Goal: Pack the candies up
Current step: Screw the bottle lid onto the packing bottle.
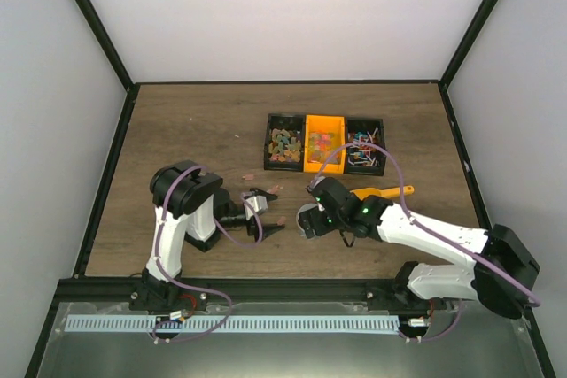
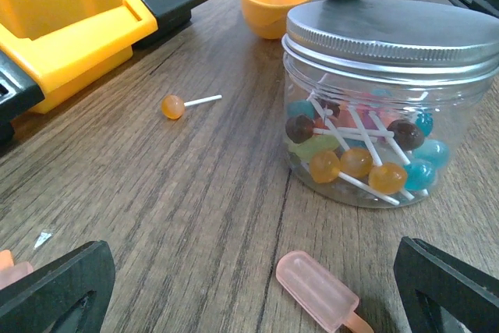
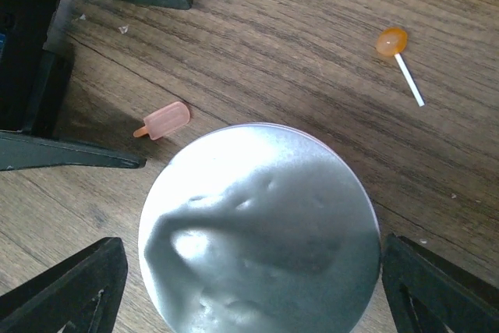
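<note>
Left wrist view alone shows lollipops (image 2: 355,163) inside the lidded jar (image 2: 390,83).

Bright, even light falls from above, leaving soft shadows on the wooden table (image 1: 195,130). The metal lid (image 3: 261,232) glares white, slightly blurred up close.

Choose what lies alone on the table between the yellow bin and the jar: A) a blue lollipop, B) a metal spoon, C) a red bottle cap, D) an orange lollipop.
D: an orange lollipop with a white stick lies on the bare wood between the yellow bin and the jar.
</note>
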`<state>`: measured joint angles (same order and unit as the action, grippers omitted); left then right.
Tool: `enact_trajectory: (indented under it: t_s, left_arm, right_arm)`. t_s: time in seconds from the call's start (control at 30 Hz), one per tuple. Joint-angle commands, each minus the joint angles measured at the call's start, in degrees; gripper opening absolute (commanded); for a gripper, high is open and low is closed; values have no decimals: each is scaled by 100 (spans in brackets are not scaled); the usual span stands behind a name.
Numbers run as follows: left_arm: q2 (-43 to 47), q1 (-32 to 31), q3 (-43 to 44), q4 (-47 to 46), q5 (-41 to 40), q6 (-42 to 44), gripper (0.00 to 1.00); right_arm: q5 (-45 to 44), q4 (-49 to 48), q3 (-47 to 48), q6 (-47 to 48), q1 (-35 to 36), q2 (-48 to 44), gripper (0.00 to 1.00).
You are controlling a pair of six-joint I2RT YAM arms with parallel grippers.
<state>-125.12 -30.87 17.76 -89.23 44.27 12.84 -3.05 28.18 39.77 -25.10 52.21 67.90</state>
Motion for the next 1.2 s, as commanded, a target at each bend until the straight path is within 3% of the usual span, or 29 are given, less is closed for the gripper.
enact_trajectory:
  t_s: [0.0,0.3,0.43,0.7,0.8,0.9,1.0,1.1,1.17]
  left_arm:
    - [-946,29,-249,-1237,-243,-1160,100]
    - [-995,29,-158,-1236,-165,-1192,100]
    - [-1072,29,-77,-1237,-132,-1234,100]
    - [-996,29,-37,-1237,8,-1288,100]
    - [-873,29,-159,-1235,76,-1249,100]
    - [-718,-194,-358,-1233,190,-1283,100]
    - [-506,-1035,-694,-1237,-787,-1236,100]
    - [-453,-1633,-742,-1245,-1680,-1849,100]
    - [-584,-1695,-594,-1244,-1773,-2427,100]
  right_arm:
    - [-33,187,204,-53,-26,68,89]
    - [19,161,200,-456,-26,-44,76]
    - [130,205,145,-655,-26,-307,67]
    - [521,-33,-372,-1072,9,-990,58]
    - [22,-28,-435,-1198,-10,-1166,46]
    - [-369,-102,-330,-1086,-166,-1110,27]
    - [-455,-406,-289,-886,-508,-1005,3]
    - [-618,-887,-476,-955,-727,-1126,1]
    - [-772,-1280,-719,-1103,-770,-1376,1]
